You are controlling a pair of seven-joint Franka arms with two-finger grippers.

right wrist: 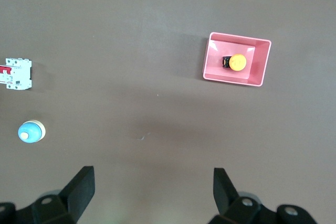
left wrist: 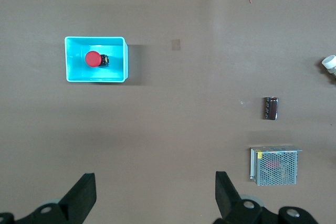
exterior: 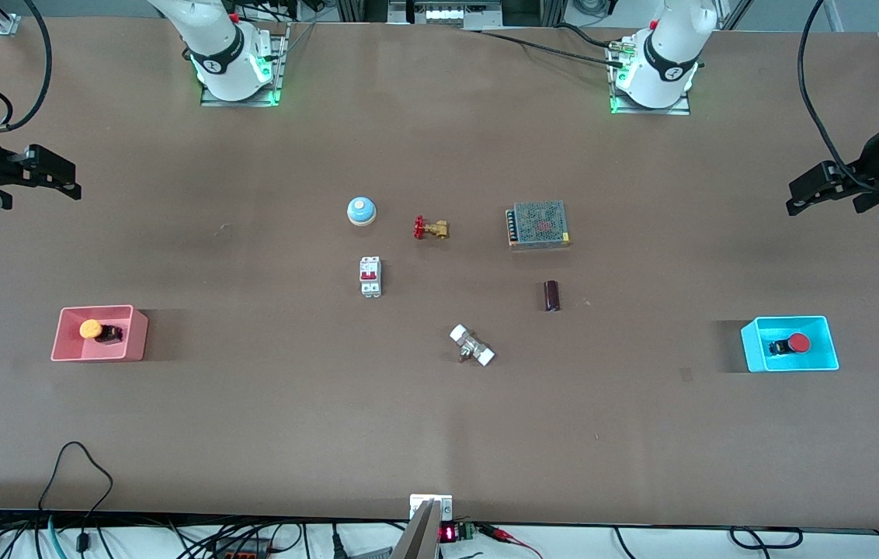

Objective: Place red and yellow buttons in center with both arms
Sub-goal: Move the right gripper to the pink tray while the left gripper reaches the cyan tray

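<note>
Currently both hands wide open, empty — left hand (exterior: pixel 824 190), right hand (exterior: pixel 51 172) over bare surface (exterior: pixel 439 419). Red button (exterior: pixel 798 342) in cyan bin (exterior: pixel 752 345); yellow button (exterior: pixel 91 329) in pink bin (exterior: pixel 63 334).

No readable text; red digits on display (exterior: pixel 447 533) at table edge illegible.

Both arms run off the front view's side edges. In the left wrist view, the white-capped fitting (left wrist: pixel 329 64) is cut by the edge. Each button's black base is partly hidden under its cap.
</note>
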